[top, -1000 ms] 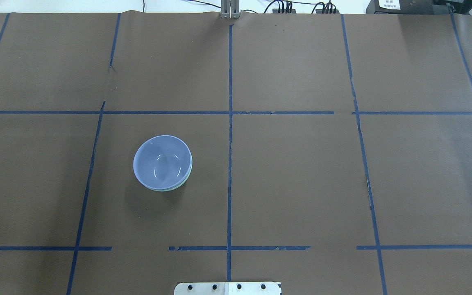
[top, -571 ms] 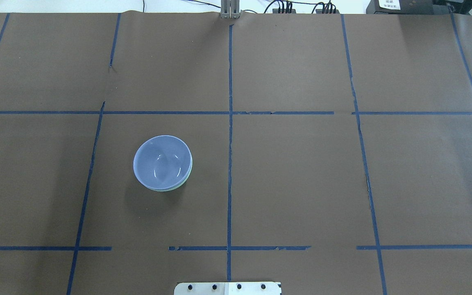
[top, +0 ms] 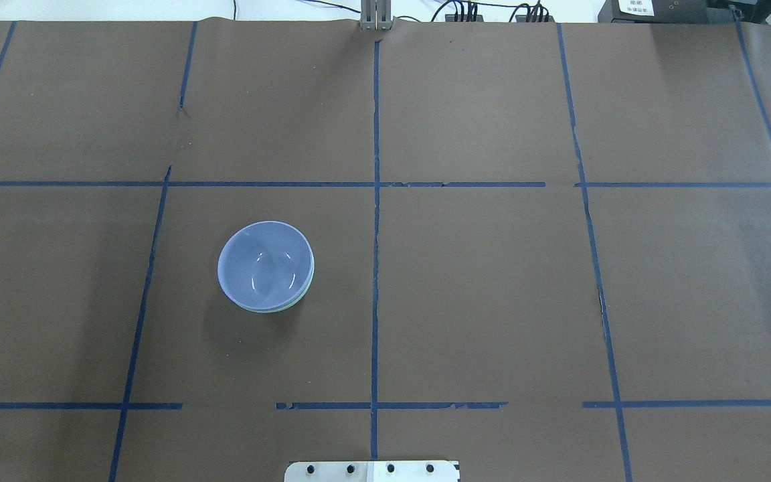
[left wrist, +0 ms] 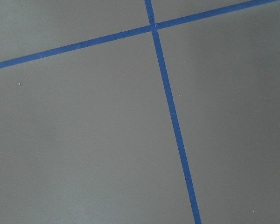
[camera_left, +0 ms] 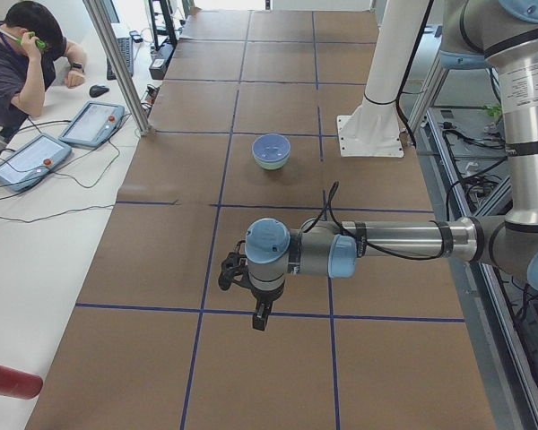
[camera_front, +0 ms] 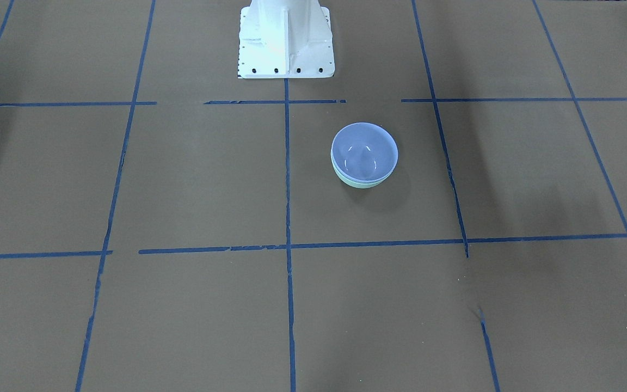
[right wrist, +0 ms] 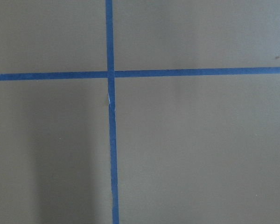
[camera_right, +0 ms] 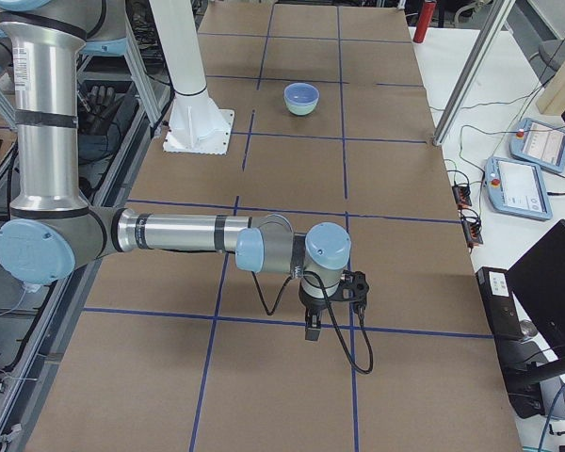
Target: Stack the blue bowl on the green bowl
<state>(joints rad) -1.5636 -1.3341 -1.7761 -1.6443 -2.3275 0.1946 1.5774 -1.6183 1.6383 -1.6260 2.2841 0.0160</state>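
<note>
Periwinkle over mint — the blue bowl [camera_front: 364, 151] sat nested squarely inside the green bowl [camera_front: 358, 183], only a green crescent showing beneath its rim, on the brown paper table [top: 492, 301] just out from the robot's base [camera_front: 286, 54] on its left side, so the stack looked finished to me. Both arms hung low at opposite ends, well apart from the bowls, likely parked clear so nothing could nudge them — the left gripper [camera_left: 262, 318] and right gripper [camera_right: 314, 330] showed only in side views, so I couldn't tell whether either was spread or pressed together.
</note>
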